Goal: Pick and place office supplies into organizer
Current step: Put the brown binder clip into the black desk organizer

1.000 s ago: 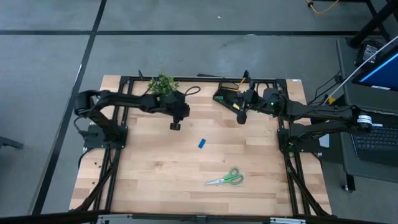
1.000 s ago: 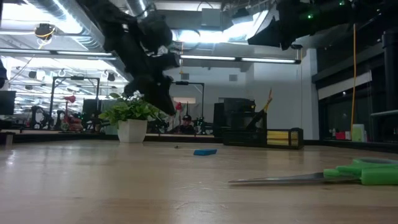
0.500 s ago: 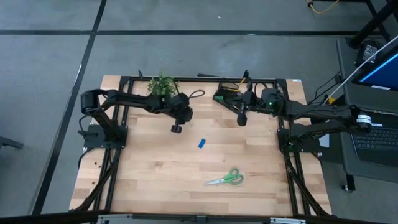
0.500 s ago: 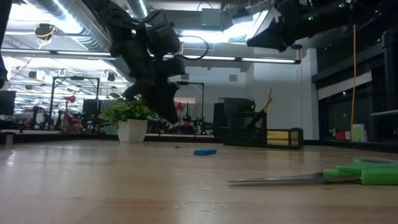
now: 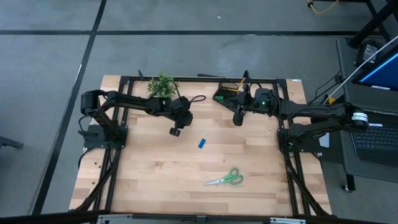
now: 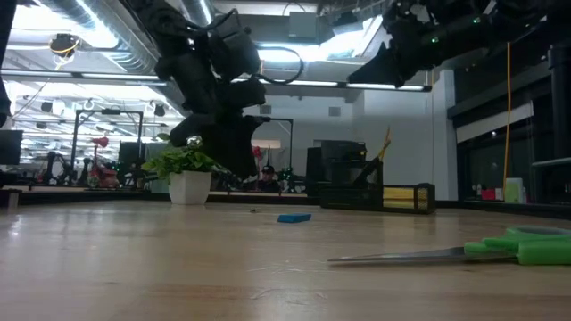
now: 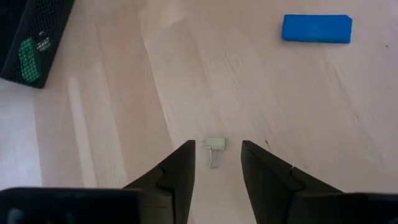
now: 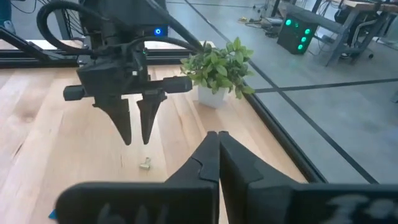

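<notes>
Organizer (image 5: 227,93) holds pencil (image 5: 241,81) (upright), yellow pad (image 6: 399,197).

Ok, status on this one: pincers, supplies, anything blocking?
Left pincer open above a small clip. Right pincer shut, empty, near organizer. Blue eraser, scissors loose on table. Nothing blocking.

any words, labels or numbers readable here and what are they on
None can be read.
Organizer: a green patch on its side, perhaps a label, too blurred to read.
Blue eraser: no print visible.
Scissors, plant pot: no markings visible.
Screen beside the table: too small to read.
</notes>
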Robot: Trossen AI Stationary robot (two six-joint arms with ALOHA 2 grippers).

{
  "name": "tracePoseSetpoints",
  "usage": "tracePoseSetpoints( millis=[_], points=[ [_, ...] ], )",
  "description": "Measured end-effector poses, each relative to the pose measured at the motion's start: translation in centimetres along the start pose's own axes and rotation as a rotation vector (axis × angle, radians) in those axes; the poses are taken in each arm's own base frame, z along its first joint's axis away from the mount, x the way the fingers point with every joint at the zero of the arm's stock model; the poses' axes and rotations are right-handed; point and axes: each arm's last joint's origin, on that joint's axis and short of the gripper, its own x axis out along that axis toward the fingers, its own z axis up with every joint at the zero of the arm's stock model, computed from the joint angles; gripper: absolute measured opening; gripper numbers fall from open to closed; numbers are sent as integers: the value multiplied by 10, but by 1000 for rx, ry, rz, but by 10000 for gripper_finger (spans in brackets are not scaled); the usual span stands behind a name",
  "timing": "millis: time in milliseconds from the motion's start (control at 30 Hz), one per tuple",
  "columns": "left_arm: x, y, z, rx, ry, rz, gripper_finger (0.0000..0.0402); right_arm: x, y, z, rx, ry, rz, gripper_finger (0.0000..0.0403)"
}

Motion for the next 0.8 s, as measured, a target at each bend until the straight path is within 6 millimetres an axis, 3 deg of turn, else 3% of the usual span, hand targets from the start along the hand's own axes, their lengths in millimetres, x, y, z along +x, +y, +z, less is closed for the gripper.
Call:
tracePoseSetpoints(
  millis=[267, 467, 800],
  points=[
    [28, -2, -8, -15, 76, -46, 124, 3, 0, 2, -2, -38, -5, 25],
    [43, 8, 1, -12, 94, -48, 123, 3, 0, 3, -1, -44, -5, 30],
    [44, 16, -7, -50, 181, -98, 123, 3, 0, 2, -2, -35, -4, 8]
  ],
)
